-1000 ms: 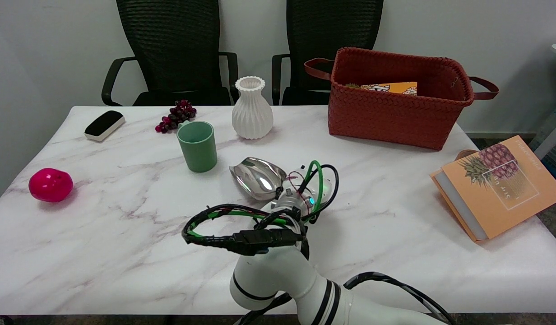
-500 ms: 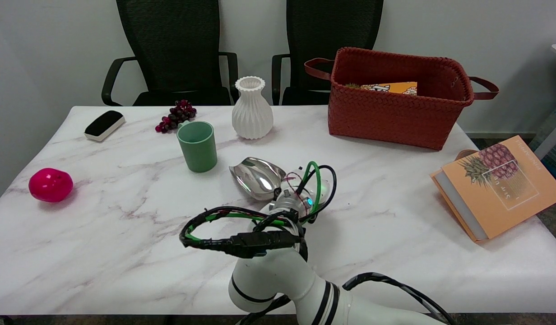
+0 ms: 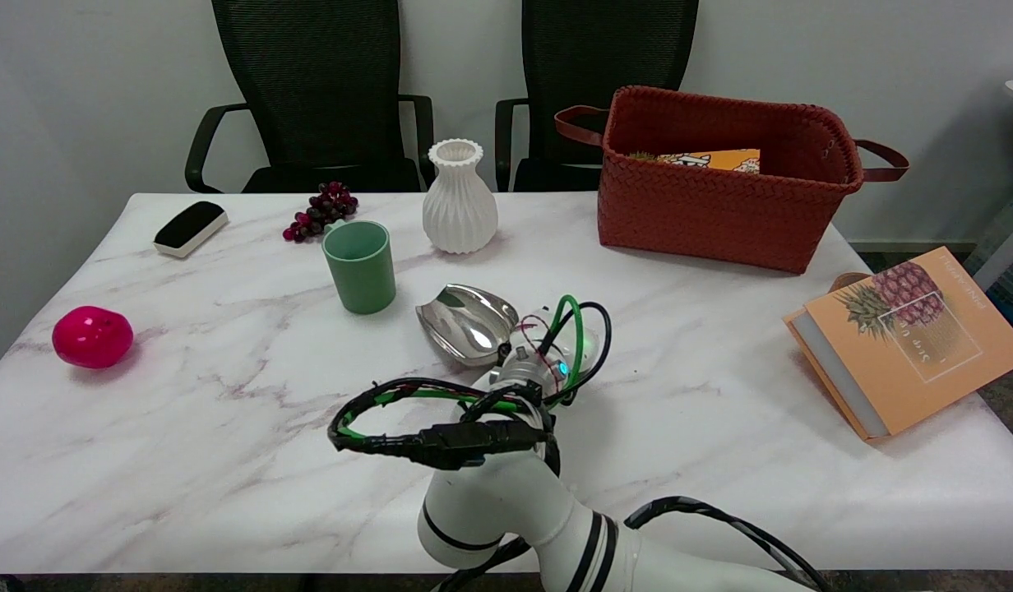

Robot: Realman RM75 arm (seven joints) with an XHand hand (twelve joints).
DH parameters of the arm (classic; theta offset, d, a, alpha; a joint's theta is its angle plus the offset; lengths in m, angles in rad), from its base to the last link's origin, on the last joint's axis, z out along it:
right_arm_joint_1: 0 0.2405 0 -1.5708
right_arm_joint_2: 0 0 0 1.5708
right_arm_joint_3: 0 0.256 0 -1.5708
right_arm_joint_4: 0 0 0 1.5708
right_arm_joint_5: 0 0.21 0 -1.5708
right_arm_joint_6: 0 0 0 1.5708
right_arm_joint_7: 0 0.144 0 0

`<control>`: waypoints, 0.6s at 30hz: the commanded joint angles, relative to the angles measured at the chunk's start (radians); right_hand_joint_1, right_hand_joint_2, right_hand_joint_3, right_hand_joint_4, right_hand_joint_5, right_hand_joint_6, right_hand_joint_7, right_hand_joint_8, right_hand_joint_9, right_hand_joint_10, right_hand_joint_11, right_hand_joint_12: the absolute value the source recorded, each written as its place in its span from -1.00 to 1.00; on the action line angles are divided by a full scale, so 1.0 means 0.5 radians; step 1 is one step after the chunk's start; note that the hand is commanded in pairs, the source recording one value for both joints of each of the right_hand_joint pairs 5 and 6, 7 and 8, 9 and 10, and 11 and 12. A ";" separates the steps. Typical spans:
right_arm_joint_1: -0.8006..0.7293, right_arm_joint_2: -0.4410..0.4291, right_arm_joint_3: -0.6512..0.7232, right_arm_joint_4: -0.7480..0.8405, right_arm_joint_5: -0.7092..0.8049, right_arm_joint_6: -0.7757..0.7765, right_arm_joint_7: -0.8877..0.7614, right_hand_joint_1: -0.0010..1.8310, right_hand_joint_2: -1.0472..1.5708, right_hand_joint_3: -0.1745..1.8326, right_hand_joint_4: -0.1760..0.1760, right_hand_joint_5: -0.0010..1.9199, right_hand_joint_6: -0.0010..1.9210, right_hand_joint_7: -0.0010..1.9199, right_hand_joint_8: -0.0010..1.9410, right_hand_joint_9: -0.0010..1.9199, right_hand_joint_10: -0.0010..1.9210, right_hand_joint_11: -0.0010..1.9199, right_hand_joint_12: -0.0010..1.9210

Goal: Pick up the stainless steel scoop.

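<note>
One stainless steel scoop [image 3: 467, 323], one right hand [image 3: 548, 349], on the bench [image 3: 227, 411].
The scoop lies just left of the hand, its handle end hidden under the wrist cables; whether the fingers grip it cannot be told.

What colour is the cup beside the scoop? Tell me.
Green, a muted sage; the cup shows best in the head view.

Stainless steel scoop [image 3: 465, 323]: polished, mirror-bright bowl, broad and rounded, open mouth facing the picture's left. Bowl was tilted, its hollow turned up and toward the camera, reflecting light along the inner wall. Located near the middle of the marble desk [image 3: 186, 427]. Handle end was hidden behind the wrist cabling; contact with the desk could not be judged.
</note>
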 commanded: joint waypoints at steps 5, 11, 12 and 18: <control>-0.016 -0.051 -0.021 -0.104 0.010 -0.014 0.068 0.22 -0.46 -0.10 0.00 -0.10 -0.11 0.30 0.28 0.23 0.23 0.63 0.63; -0.029 -0.108 -0.038 -0.171 -0.019 0.011 0.127 0.23 -0.43 -0.11 0.00 -0.28 -0.28 0.19 0.18 0.13 0.13 0.56 0.56; -0.027 -0.115 -0.038 -0.176 -0.027 0.013 0.127 0.22 -0.43 -0.11 0.00 -0.30 -0.30 0.18 0.17 0.13 0.13 0.56 0.56; 0.012 -0.122 -0.038 -0.161 -0.065 0.036 0.114 0.22 -0.42 -0.12 0.00 -0.31 -0.31 0.17 0.16 0.11 0.11 0.55 0.55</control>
